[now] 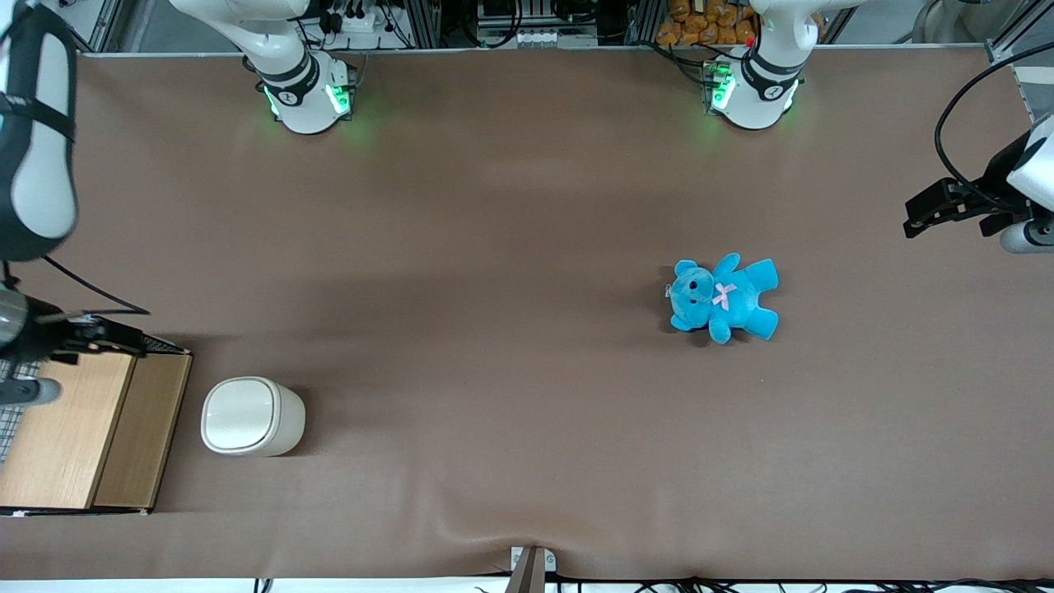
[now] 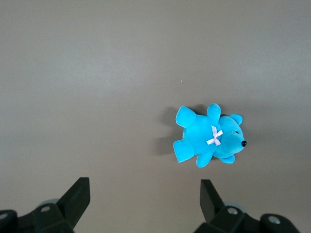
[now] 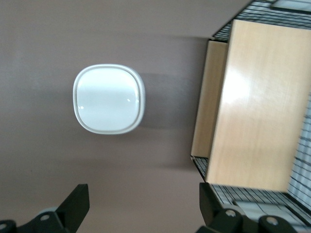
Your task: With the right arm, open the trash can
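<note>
The trash can [image 1: 251, 416] is a small cream-white bin with a rounded-square lid, and it stands upright on the brown table toward the working arm's end. Its lid lies flat and closed, as the right wrist view of the trash can [image 3: 109, 98] shows from above. My right arm's gripper [image 1: 99, 333] hangs high over the table edge by the wooden box, apart from the bin and touching nothing. Seen from the wrist, the gripper [image 3: 143, 194] is open, with only bare table between its black fingers [image 3: 77, 199].
A wooden box with wire mesh [image 1: 82, 428] stands close beside the trash can; it shows as the wooden box [image 3: 252, 107] in the right wrist view. A blue teddy bear [image 1: 723, 298] lies on the table toward the parked arm's end.
</note>
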`<state>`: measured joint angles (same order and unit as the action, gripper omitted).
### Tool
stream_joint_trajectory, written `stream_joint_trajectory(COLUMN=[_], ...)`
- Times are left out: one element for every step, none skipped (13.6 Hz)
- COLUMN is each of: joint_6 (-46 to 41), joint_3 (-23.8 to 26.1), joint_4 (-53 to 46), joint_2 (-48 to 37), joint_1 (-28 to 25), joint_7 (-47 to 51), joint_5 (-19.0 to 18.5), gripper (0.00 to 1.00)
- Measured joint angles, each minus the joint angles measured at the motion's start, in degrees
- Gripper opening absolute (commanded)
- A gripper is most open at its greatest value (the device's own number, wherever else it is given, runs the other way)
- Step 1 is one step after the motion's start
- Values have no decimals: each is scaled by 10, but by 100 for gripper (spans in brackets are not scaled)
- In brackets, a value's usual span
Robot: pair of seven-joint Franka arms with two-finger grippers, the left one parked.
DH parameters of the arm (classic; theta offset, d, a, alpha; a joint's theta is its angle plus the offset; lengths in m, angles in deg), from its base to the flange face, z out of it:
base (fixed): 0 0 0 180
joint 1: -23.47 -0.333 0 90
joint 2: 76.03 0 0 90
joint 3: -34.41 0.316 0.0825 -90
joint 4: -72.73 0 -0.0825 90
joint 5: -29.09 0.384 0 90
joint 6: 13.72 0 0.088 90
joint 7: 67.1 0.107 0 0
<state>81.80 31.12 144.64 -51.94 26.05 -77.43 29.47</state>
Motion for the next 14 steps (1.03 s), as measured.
stream_joint_trajectory(joint_6=[-14, -29, -46, -60, -72, -77, -80, -81, -82, -83, -85, -88, -92, -97], joint_3=[-4, -6, -7, -7, -7, -8, -9, -10, -11, -12, -14, -15, -15, -15], joint_4=[0, 0, 0, 0, 1, 5, 13, 25, 38, 52, 66, 82, 96, 109], joint_2=[-12, -25, -37, -49, -59, -69, -81, -94, -108, -124, -142, -161, -180, -197], joint_1=[1, 1, 1, 1, 1, 1, 1, 1, 1, 1, 1, 1, 1, 1], joint_7=[0, 0, 0, 0, 0, 0, 0, 0, 0, 0, 0, 0, 0, 0], joint_5=[0, 0, 1, 1, 1, 1, 1, 1, 1, 1, 1, 1, 1, 2], gripper=[100, 100, 100, 100, 100, 100, 100, 100, 100, 100, 100, 100, 100, 100])
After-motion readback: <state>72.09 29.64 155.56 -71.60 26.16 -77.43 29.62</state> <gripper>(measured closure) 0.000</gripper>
